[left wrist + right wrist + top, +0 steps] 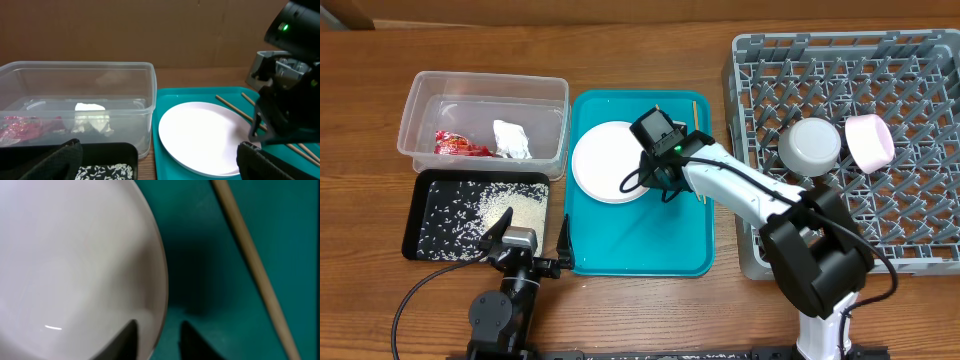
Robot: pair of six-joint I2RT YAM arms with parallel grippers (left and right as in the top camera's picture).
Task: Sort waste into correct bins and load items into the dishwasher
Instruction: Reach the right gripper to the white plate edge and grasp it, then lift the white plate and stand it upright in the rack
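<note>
A: Wooden table. Nearest, the left gripper hangs with its fingers spread wide.
B: And the plate?
A: On the teal tray. The right gripper straddles its right rim; clamped or not, I can't tell. A chopstick lies just beyond, pointing front-to-back.
B: Any writing?
A: The wrapper has print, but it's unreadable.

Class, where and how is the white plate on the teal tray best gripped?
Probably its rim facing the dish rack, from above, one finger inside and one outside. The white plate lies flat on the teal tray, so only that thin edge offers purchase.
</note>
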